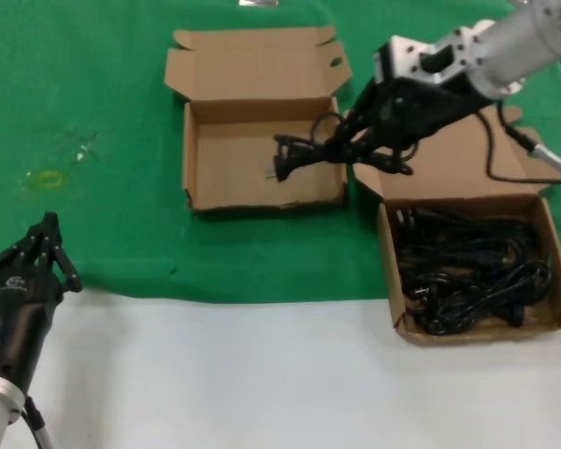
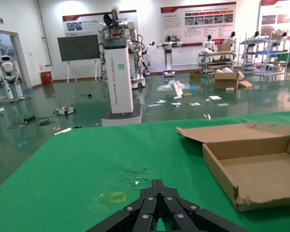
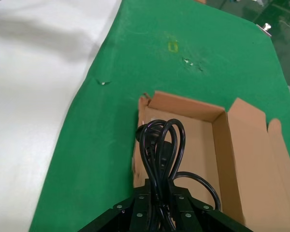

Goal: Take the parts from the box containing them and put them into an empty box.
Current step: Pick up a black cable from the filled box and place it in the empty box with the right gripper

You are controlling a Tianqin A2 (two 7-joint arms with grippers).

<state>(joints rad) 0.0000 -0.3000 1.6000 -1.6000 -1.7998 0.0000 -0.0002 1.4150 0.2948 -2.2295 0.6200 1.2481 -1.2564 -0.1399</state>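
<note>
Spreading under everything is the green cloth-covered table (image 1: 112,112), carrying two shallow brown corrugated cardboard boxes: the empty one (image 1: 262,201) to the left and the full one (image 1: 393,281), heaped with tangled thin black power cables (image 1: 472,271) I cannot count, just beside it. Hanging over the empty box, the right gripper (image 1: 341,145) is pinching one looped cable (image 1: 294,154) between its fingers, and trailing loops could be snagging the wall and spilling outside on release. Waiting low at the table's near edge, the left gripper (image 1: 47,234) is keeping its fingers pressed together.
</note>
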